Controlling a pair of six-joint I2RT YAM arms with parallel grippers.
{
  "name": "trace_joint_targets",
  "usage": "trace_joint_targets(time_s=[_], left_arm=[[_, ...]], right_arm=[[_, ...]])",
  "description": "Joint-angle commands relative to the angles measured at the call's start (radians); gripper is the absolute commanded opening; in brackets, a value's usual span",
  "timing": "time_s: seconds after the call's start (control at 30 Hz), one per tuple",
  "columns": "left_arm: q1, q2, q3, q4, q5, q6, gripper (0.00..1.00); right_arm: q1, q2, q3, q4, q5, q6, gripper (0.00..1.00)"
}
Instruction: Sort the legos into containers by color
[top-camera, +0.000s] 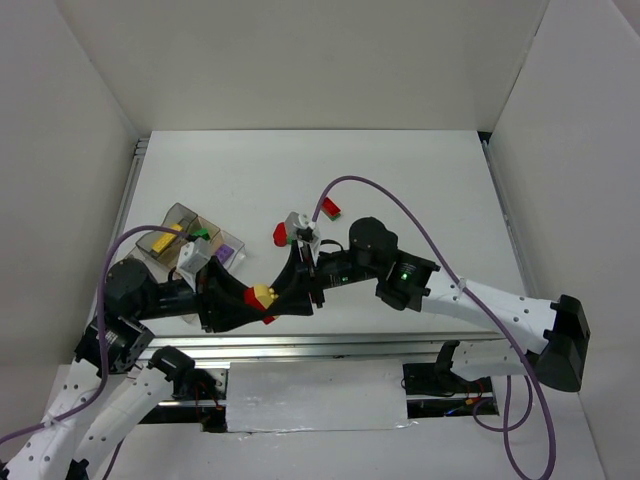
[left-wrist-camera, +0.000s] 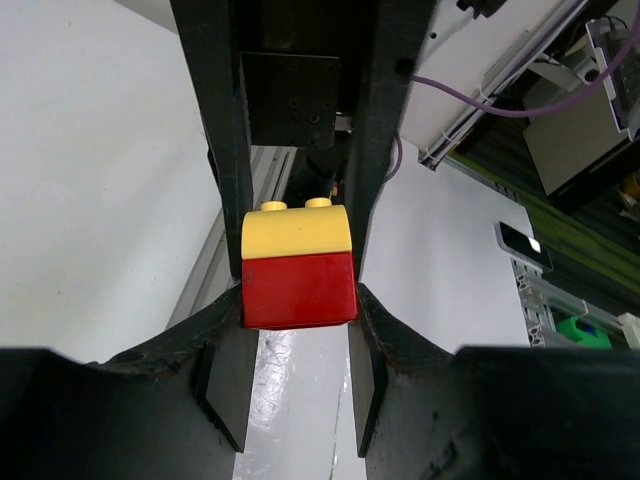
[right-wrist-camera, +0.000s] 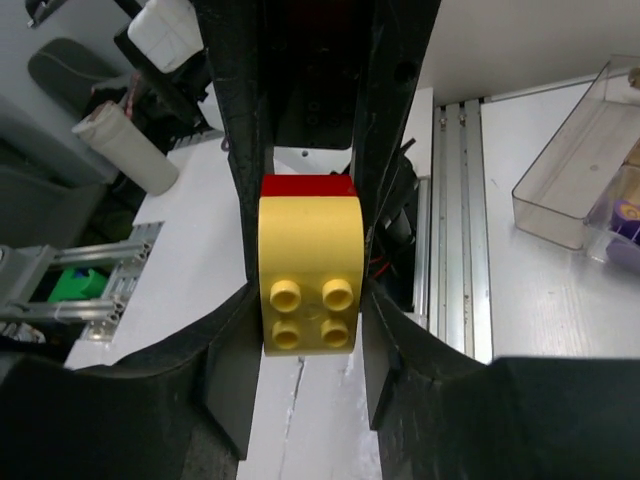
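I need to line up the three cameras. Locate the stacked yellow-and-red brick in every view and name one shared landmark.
Top external: the brick stack is low, left of centre.
Left wrist: the brick stack is mid-frame, yellow above red.
Right wrist: the brick stack is mid-frame, yellow studs towards the camera, red behind.
Landmark: the clear tray, upper left of the stack in top external, at the right edge in right wrist; not in left wrist.

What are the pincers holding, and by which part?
Both grip one joined pair, a rounded yellow plastic brick on a red plastic brick: left pincer on the red brick's sides, right pincer on the yellow brick's sides.
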Motion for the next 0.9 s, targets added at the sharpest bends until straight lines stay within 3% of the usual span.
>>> trace_joint_targets(time_s=[0.0, 0.27, 0.3, 0.5, 0.77, 0.8, 0.87], left_arm=[[0.002, 0.006, -0.013, 0.053, 0.033, 0.007, 0.0], [0.002, 0.009, 0.019, -0.039, -0.002, 0.069, 0.0], [0.002, 0.007, 0.025, -0.053, -0.025, 0.076, 0.0], [0.002, 0.007, 0.08, -0.182, -0.166, 0.148, 0.0], [0.002, 0.013, 0.113, -0.237, -0.349, 0.149, 0.0], [0.002, 0.032, 0.12, -0.243, -0.411, 0.136, 0.0], [0.002, 0.07, 0.139, -0.33, -0.812, 0.026, 0.0]], right_arm=[[0.018, -0.011, 0.043, 0.12, -0.046, -0.022, 0.42], [0.015, -0.051, 0.005, 0.09, -0.005, -0.071, 0.13], [0.012, -0.056, 0.001, 0.078, 0.009, -0.08, 0.0], [-0.073, -0.131, -0.097, 0.12, 0.012, -0.073, 0.0], [-0.184, -0.185, -0.165, 0.113, 0.039, -0.056, 0.0], [-0.187, -0.186, -0.168, 0.104, 0.064, -0.054, 0.0], [-0.187, -0.177, -0.162, 0.061, 0.18, -0.048, 0.0]])
